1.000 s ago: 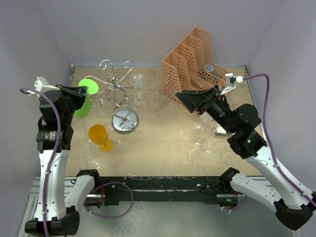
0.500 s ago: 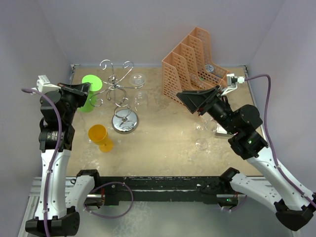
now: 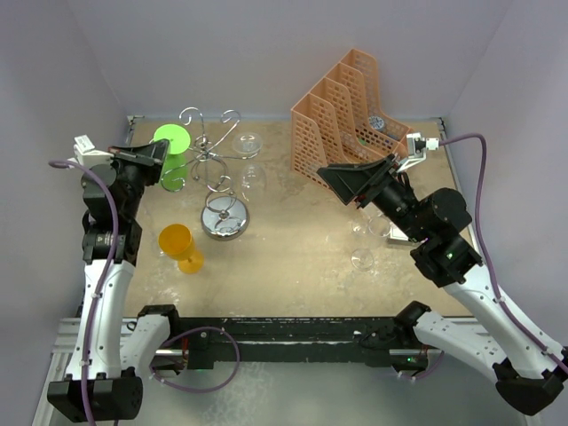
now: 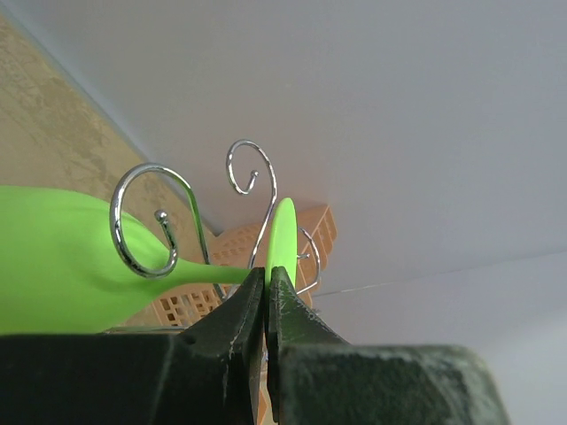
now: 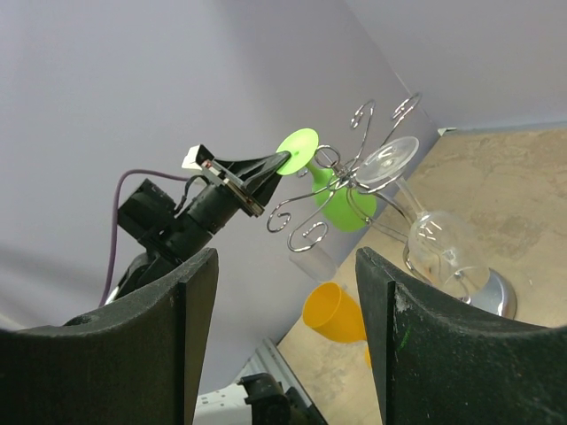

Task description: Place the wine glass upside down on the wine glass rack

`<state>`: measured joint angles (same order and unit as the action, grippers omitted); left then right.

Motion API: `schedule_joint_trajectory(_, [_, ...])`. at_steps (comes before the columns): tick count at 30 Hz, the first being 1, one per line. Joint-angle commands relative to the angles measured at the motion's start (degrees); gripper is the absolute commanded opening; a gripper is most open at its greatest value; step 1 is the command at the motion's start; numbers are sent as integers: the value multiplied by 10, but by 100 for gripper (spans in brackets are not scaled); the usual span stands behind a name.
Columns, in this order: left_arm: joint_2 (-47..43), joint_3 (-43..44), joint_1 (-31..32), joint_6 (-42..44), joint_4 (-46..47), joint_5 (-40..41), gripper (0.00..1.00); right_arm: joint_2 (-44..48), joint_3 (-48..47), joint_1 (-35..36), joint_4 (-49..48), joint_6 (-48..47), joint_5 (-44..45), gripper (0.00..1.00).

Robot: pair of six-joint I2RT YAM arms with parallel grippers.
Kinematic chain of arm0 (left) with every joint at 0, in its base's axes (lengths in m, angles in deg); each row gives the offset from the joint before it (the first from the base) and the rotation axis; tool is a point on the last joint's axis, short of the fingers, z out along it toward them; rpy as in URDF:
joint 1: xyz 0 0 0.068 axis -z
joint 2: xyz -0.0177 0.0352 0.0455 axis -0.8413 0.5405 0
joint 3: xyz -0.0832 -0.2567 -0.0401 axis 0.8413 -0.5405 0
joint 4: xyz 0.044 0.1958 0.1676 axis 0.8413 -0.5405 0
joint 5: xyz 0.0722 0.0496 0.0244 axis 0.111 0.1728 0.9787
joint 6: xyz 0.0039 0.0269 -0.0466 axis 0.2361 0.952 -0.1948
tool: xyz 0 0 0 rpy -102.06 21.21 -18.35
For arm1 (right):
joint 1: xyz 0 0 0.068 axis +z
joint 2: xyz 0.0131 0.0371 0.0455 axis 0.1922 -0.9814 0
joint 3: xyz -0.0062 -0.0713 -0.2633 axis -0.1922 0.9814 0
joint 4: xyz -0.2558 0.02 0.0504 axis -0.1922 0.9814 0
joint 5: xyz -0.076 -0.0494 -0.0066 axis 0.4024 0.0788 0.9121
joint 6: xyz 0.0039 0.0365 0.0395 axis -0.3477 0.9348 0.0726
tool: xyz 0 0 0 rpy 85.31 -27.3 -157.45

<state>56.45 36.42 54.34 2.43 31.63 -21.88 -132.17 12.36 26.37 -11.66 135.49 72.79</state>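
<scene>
Green wine glass (image 3: 169,164), foot edge pinched in left jaws, hangs just beside rack (image 3: 224,218) hooks; right jaws spread.

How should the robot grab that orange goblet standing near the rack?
Probably by the narrow stem below the bowl of the orange goblet, coming in level from the near side: it stands upright, mouth up, and the wine glass rack stands close on its far right.
</scene>
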Motion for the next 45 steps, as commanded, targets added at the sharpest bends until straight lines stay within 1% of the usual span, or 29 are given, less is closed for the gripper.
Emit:
schedule_joint_trajectory(1, [9,5,-1,-13,76,-3,0,3,-24,1,-18,-12,1,65])
schedule_joint_trajectory(5, [15,9,-1,1,74,21,0,5,-25,1,-17,-12,1,65])
schedule_joint_trajectory(11, [33,16,-1,0,92,19,0,6,-24,1,-15,-13,6,65])
schedule_joint_trajectory(14, [34,21,-2,8,91,32,0,5,-24,1,-15,-14,4,65])
schedule_joint_trajectory(18, [35,48,-2,42,56,61,0,8,-22,0,-13,-14,6,65])
schedule_joint_trajectory(22, [45,65,-2,62,37,63,0,12,-21,0,-7,-18,12,65])
schedule_joint_trajectory(29, [50,83,-3,87,1,88,0,23,-17,1,-1,-18,17,66])
schedule_joint_trajectory(34, [49,89,-3,92,-11,81,0,25,-19,0,3,-20,18,66])
schedule_joint_trajectory(42, [32,94,-3,109,-41,102,0,22,-17,1,1,-18,14,66])
schedule_joint_trajectory(45, [24,91,-3,100,-44,92,0,22,-17,0,1,-18,13,66])
